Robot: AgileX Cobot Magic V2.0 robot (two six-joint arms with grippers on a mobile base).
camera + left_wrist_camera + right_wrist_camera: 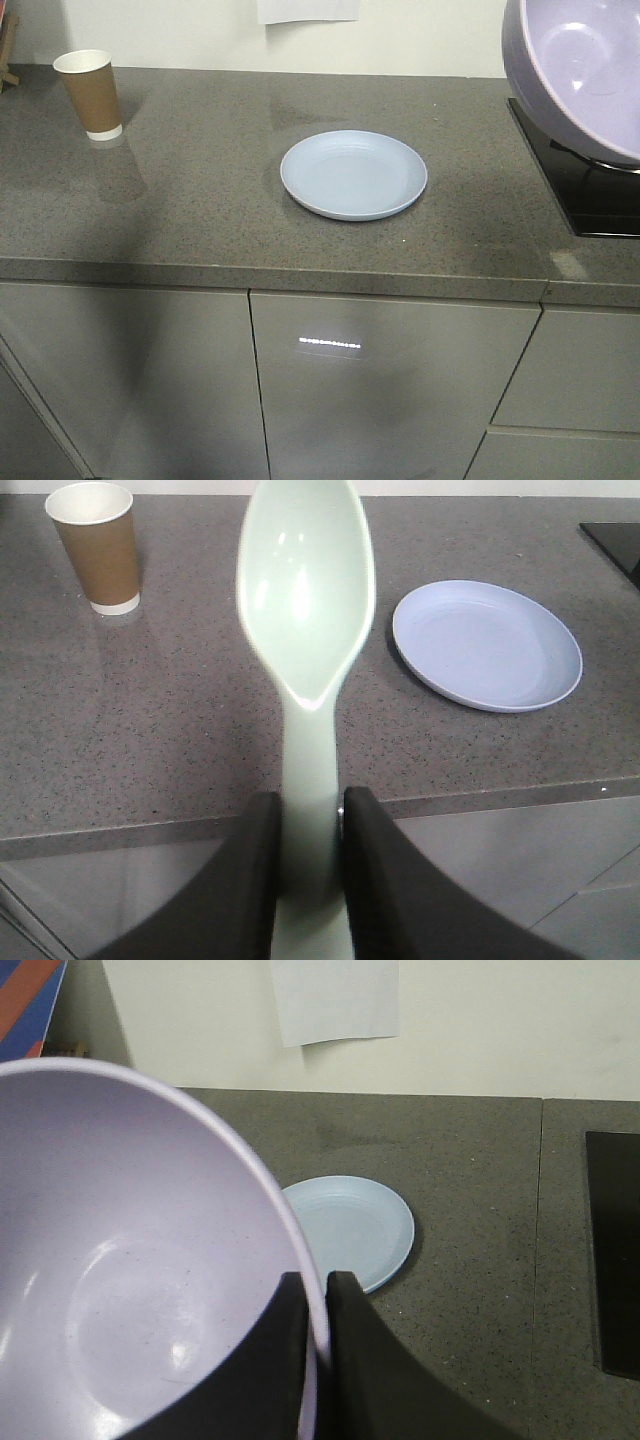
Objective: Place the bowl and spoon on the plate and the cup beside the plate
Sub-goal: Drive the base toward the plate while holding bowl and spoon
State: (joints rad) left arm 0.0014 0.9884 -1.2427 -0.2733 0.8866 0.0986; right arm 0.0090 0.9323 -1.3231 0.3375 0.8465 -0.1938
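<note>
Here, one plate [353, 175] and one cup [90, 95] stand unheld; left gripper [310, 812] clamps one spoon [305, 590], right gripper [318, 1282] one bowl [130, 1280].

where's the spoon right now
In the left wrist view the spoon is clamped by its handle in the left gripper, its head showing between the cup at left and the plate at right, not yet on the plate.
</note>
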